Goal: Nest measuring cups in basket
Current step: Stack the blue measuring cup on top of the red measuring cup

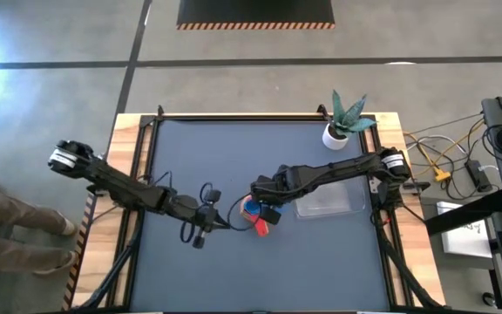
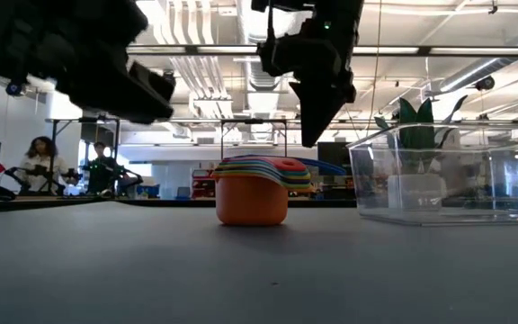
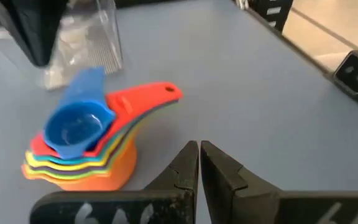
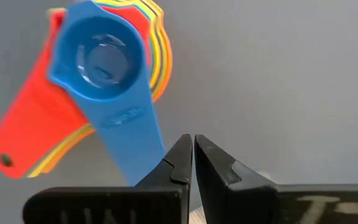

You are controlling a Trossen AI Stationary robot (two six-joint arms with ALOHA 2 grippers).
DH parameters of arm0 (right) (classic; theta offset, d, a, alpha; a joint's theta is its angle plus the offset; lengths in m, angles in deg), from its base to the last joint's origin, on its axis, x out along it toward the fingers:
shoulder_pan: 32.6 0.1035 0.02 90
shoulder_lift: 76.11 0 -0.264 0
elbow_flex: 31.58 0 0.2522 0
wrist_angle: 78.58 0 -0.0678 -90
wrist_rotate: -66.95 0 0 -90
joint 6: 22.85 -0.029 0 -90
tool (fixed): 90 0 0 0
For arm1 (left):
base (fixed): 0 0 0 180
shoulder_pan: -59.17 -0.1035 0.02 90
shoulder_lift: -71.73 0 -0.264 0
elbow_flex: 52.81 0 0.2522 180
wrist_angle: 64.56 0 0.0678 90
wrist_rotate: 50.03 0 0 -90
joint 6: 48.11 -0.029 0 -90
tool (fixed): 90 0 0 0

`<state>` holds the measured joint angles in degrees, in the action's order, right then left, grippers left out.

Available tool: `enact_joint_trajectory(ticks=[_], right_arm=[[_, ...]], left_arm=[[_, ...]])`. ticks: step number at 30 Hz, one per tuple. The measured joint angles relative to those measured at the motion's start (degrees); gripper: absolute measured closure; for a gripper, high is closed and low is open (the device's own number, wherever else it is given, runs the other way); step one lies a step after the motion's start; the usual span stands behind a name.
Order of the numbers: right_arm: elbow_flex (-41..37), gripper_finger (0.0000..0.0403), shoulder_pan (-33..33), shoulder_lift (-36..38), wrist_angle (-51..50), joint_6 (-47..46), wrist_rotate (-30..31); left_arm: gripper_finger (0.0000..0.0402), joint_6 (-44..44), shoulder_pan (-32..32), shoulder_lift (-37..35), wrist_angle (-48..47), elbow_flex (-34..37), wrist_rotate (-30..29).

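Note:
The measuring cups [image 1: 254, 215] stand nested in one stack on the table's middle, the orange cup [image 2: 251, 204] at the bottom and the blue cup [image 4: 101, 56] on top, with a red handle [image 3: 148, 96] sticking out. The clear basket [image 1: 331, 201] sits to their right, apart from them. My right gripper [image 4: 192, 146] hangs shut just above the free end of the blue cup's handle [image 4: 132, 137], with a gap showing in the low view [image 2: 313, 135]. My left gripper [image 3: 199, 150] is shut, raised left of the stack [image 1: 220, 222].
A white plant pot [image 1: 335, 135] with a spiky plant stands at the far right of the table, behind the basket [image 2: 448, 175]. Bare table [image 1: 199, 148] lies to the left and near side of the stack. People sit in the room beyond the table [image 2: 39, 162].

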<state>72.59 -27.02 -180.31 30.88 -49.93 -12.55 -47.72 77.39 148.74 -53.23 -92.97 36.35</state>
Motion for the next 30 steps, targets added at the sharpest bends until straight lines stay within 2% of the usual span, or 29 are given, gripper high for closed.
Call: enact_joint_trajectory(ticks=[5,15,22,30], right_arm=[[-0.7,0.0395,-0.7,-1.0,0.3,1.2,0.0],[-0.8,0.0395,-0.9,-2.1,0.1,-0.2,-1.7],[-1.6,0.0395,-0.5,-2.1,0.1,-2.7,-3.5],[-1.9,0.0395,1.6,-2.1,0.8,-5.2,-5.2]], left_arm=[[0.0402,1.0,0.1,8.1,5.2,-1.0,0.0],[0.0402,0.9,0.0,21.7,5.8,-9.6,-0.5],[0.0402,2.4,0.0,27.1,5.5,-14.0,-7.7],[0.0402,4.7,-0.1,28.5,5.5,-15.8,-15.1]])
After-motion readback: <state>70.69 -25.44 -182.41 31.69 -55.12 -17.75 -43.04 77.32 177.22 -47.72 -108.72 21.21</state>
